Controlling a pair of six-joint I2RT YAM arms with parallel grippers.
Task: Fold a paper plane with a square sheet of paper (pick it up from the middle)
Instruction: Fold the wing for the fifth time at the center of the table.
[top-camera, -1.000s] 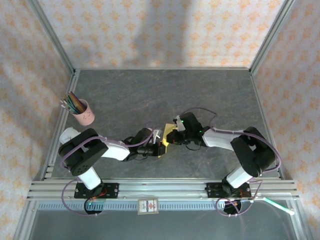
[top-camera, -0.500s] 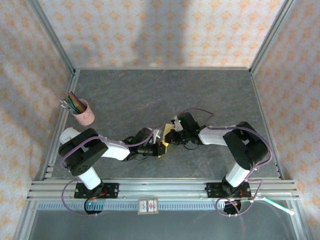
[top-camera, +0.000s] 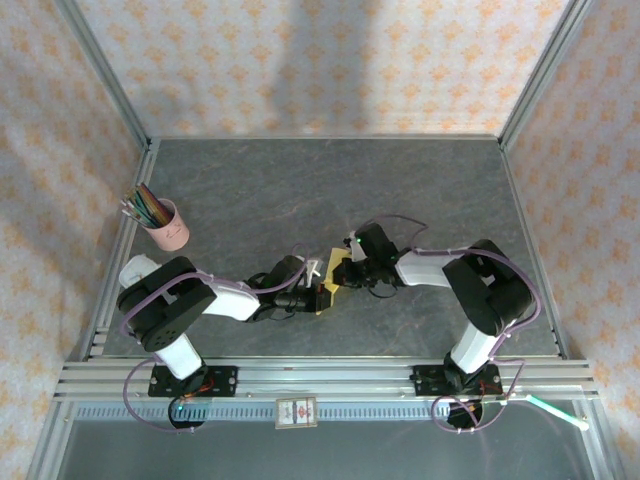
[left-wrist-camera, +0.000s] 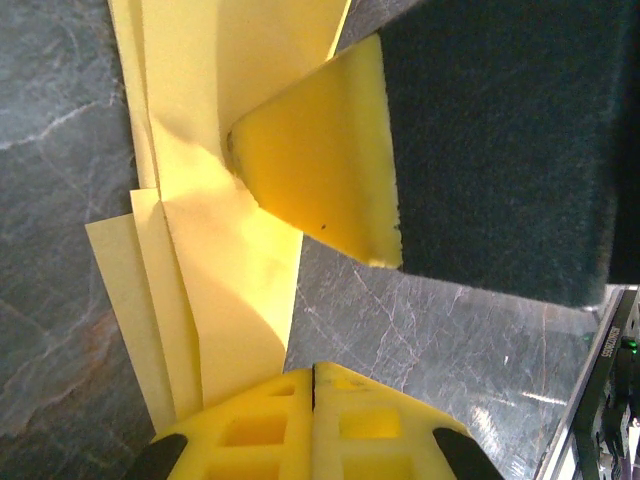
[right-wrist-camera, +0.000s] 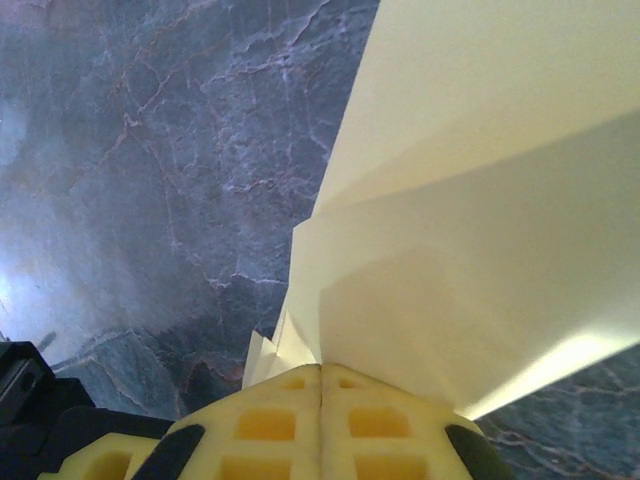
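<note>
Overhead: you have the folded paper (top-camera: 328, 281) mid-table between both arms, with the left gripper (top-camera: 316, 290) and right gripper (top-camera: 346, 272) meeting it from opposite sides, equally near.

Left wrist: jaws clamped on the paper's near edge; its layered length runs straight ahead.

Right wrist: jaws likewise pinched on it; the paper fans ahead and rightward.

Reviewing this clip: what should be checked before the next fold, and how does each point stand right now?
1. Grip of the left pincer on the paper: ok, shut on it.
2. Grip of the right pincer on the paper: ok, shut on it.
3. Paper already folded into several layers: ok.
4. Creases straight and even: cannot tell.
5. The pen cup well away from both arms: ok.
6. Paper lifted off the table: cannot tell.
</note>
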